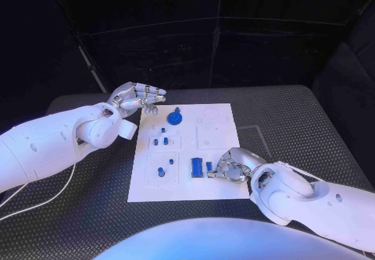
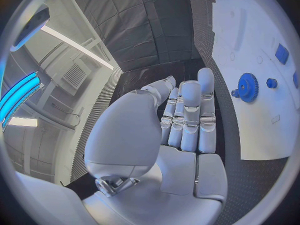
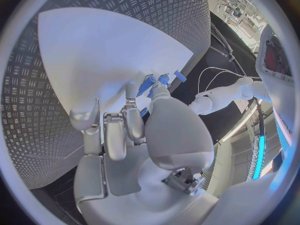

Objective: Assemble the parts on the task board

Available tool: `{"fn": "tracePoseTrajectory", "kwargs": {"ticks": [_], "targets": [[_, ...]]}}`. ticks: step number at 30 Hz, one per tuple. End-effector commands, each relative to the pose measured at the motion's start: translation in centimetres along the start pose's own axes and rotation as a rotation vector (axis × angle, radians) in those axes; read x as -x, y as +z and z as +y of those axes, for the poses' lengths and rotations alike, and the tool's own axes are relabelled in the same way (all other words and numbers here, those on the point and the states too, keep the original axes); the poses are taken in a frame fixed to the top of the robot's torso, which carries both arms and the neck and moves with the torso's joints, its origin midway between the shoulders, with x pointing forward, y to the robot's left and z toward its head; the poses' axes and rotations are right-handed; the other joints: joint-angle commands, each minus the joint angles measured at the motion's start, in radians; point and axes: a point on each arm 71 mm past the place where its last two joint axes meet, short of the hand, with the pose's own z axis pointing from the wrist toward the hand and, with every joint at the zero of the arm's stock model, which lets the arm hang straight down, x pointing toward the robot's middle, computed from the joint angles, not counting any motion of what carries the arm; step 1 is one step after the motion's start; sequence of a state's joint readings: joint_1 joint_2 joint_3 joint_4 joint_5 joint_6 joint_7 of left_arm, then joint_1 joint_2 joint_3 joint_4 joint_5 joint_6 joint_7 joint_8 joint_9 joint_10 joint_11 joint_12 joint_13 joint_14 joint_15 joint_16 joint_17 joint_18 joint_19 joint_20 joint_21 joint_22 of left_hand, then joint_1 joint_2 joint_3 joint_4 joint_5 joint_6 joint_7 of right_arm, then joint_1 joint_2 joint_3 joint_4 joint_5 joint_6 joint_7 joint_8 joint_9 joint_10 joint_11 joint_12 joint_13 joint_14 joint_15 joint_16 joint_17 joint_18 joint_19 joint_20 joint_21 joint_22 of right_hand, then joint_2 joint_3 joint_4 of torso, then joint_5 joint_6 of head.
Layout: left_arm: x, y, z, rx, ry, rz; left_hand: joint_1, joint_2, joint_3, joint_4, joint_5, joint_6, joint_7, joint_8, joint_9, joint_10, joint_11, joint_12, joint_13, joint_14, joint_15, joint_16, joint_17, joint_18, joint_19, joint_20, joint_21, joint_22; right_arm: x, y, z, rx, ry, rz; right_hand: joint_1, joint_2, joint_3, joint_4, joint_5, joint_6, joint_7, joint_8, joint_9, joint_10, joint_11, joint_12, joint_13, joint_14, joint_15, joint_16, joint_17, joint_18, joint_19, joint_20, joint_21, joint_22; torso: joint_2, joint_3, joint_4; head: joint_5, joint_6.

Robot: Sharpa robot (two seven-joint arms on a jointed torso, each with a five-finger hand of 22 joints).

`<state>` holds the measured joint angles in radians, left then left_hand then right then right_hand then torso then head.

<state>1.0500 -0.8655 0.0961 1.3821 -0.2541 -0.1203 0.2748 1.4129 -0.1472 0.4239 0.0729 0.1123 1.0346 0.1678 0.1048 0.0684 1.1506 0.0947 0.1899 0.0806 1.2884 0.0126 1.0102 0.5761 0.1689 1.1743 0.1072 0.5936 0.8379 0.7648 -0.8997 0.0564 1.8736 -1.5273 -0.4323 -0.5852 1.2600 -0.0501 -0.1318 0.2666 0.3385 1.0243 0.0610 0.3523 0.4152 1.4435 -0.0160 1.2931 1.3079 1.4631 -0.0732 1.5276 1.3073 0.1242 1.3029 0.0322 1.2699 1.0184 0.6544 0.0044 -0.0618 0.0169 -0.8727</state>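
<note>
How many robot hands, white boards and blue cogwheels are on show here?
Hands: 2 (left hand, right hand)
White board: 1
Blue cogwheel: 1
Total: 4

Both arms are smooth, glossy white shells with rounded, bulging segments and small dark screw holes along the forearms. The left robot hand (image 1: 139, 97) and the right robot hand (image 1: 232, 165) are silver metal, with segmented fingers, pale grey pads (image 2: 189, 116) and exposed mechanics at the thumb base. A thin white cable (image 1: 47, 196) trails beneath the left arm.
</note>
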Motion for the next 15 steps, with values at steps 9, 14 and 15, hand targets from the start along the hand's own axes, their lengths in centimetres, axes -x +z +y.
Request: {"fn": "tracePoseTrajectory", "kwargs": {"ticks": [9, 14, 15], "targets": [[-0.08, 0.01, -0.15, -0.005, -0.007, 0.008, -0.005, 0.003, -0.004, -0.002, -0.004, -0.005, 0.004, 0.001, -0.001, -0.008, 0.002, 0.005, 0.0, -0.006, -0.002, -0.006, -0.002, 0.014, 0.003, 0.004, -0.005, -0.001, -0.03, 0.27, 0.11, 0.014, -0.014, -0.007, 0.132, 0.005, 0.002, -0.067, -0.12, 0.009, 0.004, -0.002, 0.004, 0.002, 0.004, 0.006, 0.024, 0.092, -0.002, 0.006, 0.184, -0.017, 0.002, 0.005, -0.002, 0.005, -0.001, -0.0004, 0.0008, 0.001, 0.0], [-0.06, -0.01, -0.16, -0.005, -0.006, 0.008, -0.005, 0.003, -0.004, -0.002, -0.004, -0.005, 0.004, 0.001, -0.001, -0.008, 0.002, 0.005, 0.0, -0.006, -0.002, -0.006, -0.002, 0.014, 0.003, 0.004, -0.005, -0.001, 0.08, 0.33, 0.19, 0.024, -0.007, -0.026, 0.126, 0.013, -0.004, -0.063, -0.148, 0.011, 0.006, -0.004, 0.003, 0.003, 0.007, 0.007, 0.025, 0.092, 0.0, 0.007, 0.186, -0.018, 0.003, 0.006, -0.001, 0.007, -0.001, -0.0003, 0.0001, 0.002, 0.0], [-0.05, -0.02, -0.16, -0.005, -0.006, 0.007, -0.005, 0.003, -0.004, -0.002, -0.004, -0.005, 0.004, 0.001, -0.001, -0.008, 0.002, 0.005, 0.0, -0.006, -0.002, -0.006, -0.002, 0.014, 0.003, 0.004, -0.005, -0.001, 0.14, 0.32, 0.19, 0.028, -0.001, -0.032, 0.11, 0.014, -0.01, -0.051, -0.138, 0.01, 0.007, -0.005, 0.003, 0.003, 0.007, 0.007, 0.026, 0.092, 0.001, 0.007, 0.186, -0.018, 0.003, 0.006, -0.001, 0.007, -0.001, -0.0002, -0.0006, 0.003, 0.0]]}}
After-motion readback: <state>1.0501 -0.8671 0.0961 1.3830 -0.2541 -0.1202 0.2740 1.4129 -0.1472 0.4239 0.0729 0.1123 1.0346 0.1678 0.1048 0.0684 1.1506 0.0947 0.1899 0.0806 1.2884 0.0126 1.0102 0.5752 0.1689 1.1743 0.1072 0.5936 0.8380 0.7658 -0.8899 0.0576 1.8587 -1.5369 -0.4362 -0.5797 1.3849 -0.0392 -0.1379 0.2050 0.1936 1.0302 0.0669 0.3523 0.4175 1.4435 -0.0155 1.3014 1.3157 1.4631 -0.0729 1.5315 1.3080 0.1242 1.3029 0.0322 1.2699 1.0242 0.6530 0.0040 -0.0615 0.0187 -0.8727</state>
